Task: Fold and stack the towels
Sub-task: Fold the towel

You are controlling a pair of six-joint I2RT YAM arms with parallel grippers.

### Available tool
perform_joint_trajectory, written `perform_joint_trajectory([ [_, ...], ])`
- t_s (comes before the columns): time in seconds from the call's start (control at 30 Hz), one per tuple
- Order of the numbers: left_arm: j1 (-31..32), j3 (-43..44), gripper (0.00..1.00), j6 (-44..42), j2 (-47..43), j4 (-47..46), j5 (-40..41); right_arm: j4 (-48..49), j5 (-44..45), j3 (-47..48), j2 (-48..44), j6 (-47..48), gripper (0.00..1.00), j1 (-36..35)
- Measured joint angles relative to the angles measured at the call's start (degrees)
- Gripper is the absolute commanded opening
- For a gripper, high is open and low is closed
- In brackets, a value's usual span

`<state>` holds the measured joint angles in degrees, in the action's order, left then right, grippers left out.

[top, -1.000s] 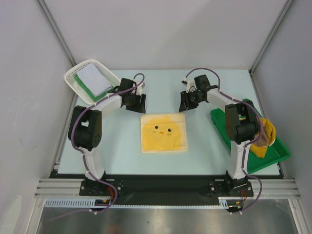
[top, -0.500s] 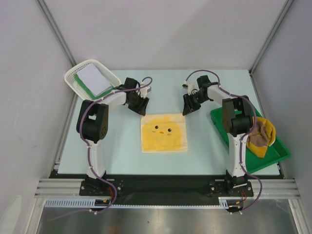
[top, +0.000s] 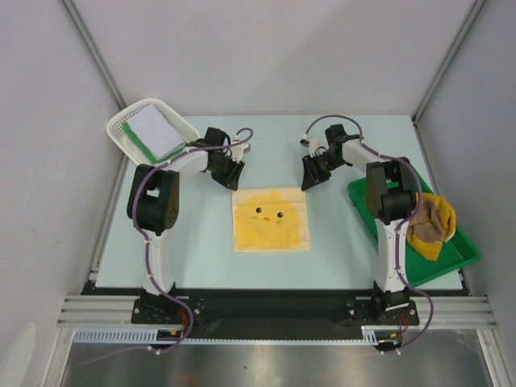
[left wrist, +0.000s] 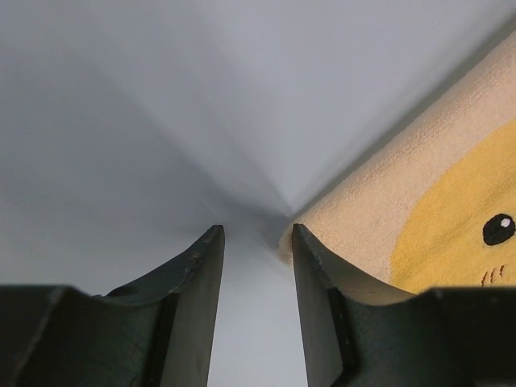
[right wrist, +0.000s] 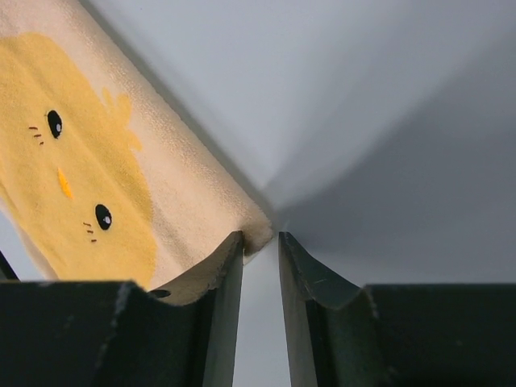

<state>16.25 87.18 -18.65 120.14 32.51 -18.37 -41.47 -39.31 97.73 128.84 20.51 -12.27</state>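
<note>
Top view: the chick towel [top: 272, 220] lies flat in the middle of the tabletop [top: 201, 242]. The left jaws sit at its far left corner, the right jaws at its far right corner. A white towel [top: 153, 129] lies over a green towel [top: 149, 153] in the basket [top: 121, 121], and a brown towel [top: 431, 219] is crumpled in the tray [top: 455, 256].

Left wrist: the jaws are narrowly apart and empty, with the corner at one tip.

Right wrist: the gap is narrower, with the corner at its mouth, unclamped.

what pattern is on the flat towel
Cream towel with a yellow chick face, black eyes, orange beak; best in the right wrist view.
</note>
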Motion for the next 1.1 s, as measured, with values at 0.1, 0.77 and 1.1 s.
perform_joint_trajectory([
  [0.1,-0.17,0.31,0.49,-0.83,0.11,0.52,-0.55,-0.26,-0.09,0.31,0.07,0.2,0.34,0.0],
  [0.77,-1.05,2.36,0.48,-2.38,1.01,6.23,-3.65,-0.61,-2.08,2.08,1.57,0.79,0.32,0.02],
  [1.1,-1.11,4.98,0.33,-2.34,3.04,7.78,-6.08,-0.52,-2.75,2.27,1.88,0.83,0.3,0.02],
])
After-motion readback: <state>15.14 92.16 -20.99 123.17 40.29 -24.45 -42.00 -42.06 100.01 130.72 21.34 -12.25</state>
